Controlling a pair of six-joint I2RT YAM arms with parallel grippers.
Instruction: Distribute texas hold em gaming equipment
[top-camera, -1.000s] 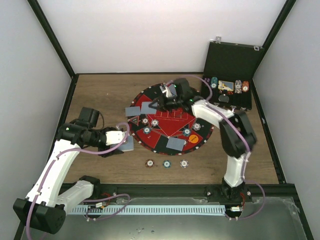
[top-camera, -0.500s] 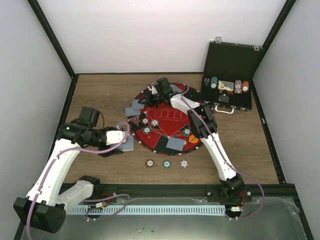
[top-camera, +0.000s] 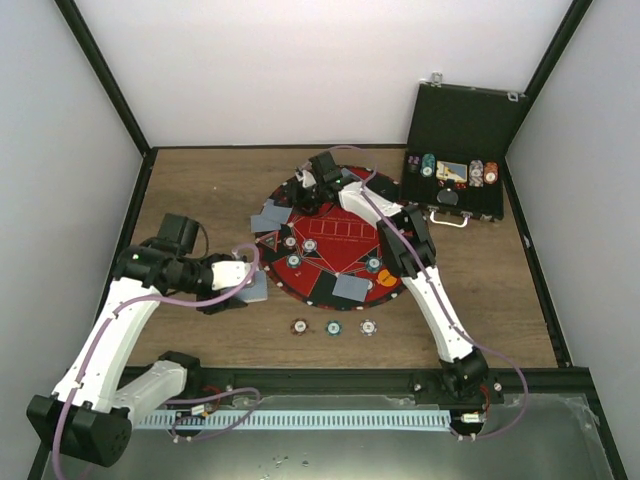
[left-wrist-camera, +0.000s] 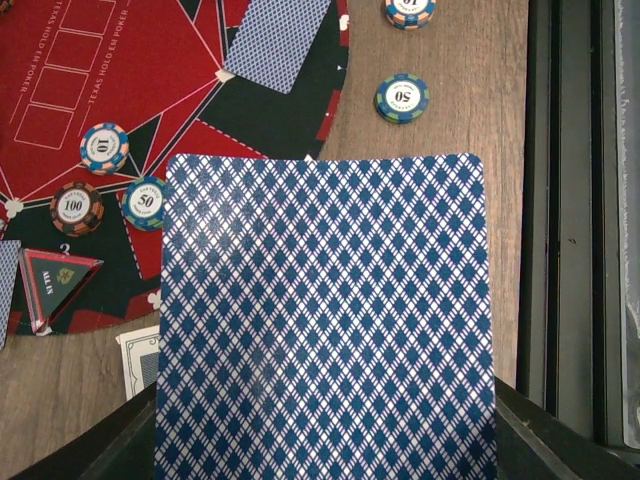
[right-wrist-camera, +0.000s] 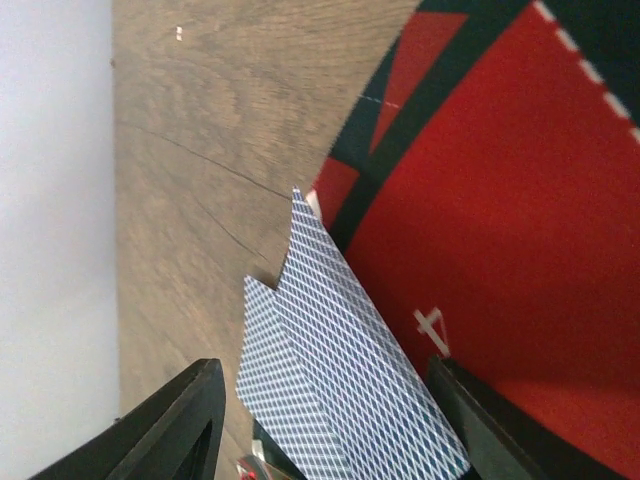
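Observation:
My left gripper (left-wrist-camera: 325, 445) is shut on a stack of blue-backed playing cards (left-wrist-camera: 325, 310), held over the table beside the mat's near-left rim (top-camera: 256, 287). My right gripper (right-wrist-camera: 335, 425) stands open at the mat's far-left edge (top-camera: 309, 190). Two overlapping cards (right-wrist-camera: 330, 380) lie between its fingers (right-wrist-camera: 175, 430), untouched. More cards (top-camera: 268, 219) (top-camera: 352, 288) lie on the round red-and-black mat (top-camera: 345, 245). Striped chips (left-wrist-camera: 104, 147) (left-wrist-camera: 77, 207) (left-wrist-camera: 146, 202) sit on the mat. An orange button disc (top-camera: 384, 279) lies near the mat's right rim.
Three chips (top-camera: 334, 327) lie in a row on the wood in front of the mat. An open black case (top-camera: 460, 120) with chips (top-camera: 450, 170) in it stands at the back right. A triangular marker (left-wrist-camera: 58, 280) rests on the mat.
My right arm came down to the mat's far-left edge, then began to open its jaws around the cards there. The left arm and its stack stayed still.

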